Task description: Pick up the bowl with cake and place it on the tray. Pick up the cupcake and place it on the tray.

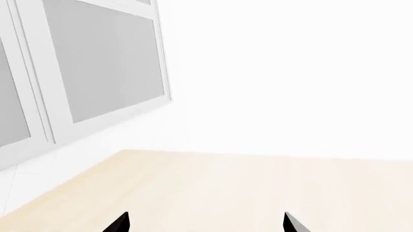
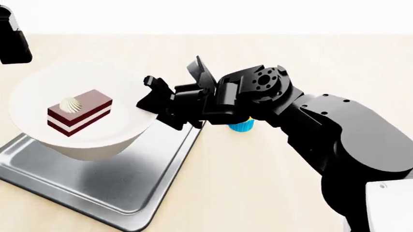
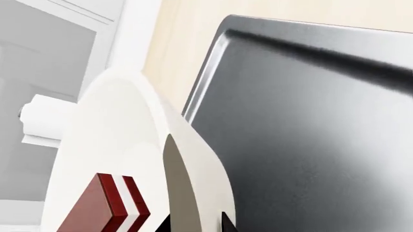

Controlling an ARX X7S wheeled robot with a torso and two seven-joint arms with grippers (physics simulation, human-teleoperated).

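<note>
Above the grey tray (image 2: 96,179), the right gripper (image 2: 154,104) pinches the near rim of the bowl with cake (image 2: 123,133), its jaws closed on the thin wall, one finger inside and one outside. Bowl and cake (image 2: 79,112) hang over the tray. Rigid, smooth and likely slippery, the bowl probably wants a level carry. Behind the right arm, the cupcake (image 2: 242,126) stands on the table (image 2: 258,183); soft frosting suggests grasping its wrapper. The left gripper (image 1: 205,223) shows jaws apart, holding nothing.
</note>
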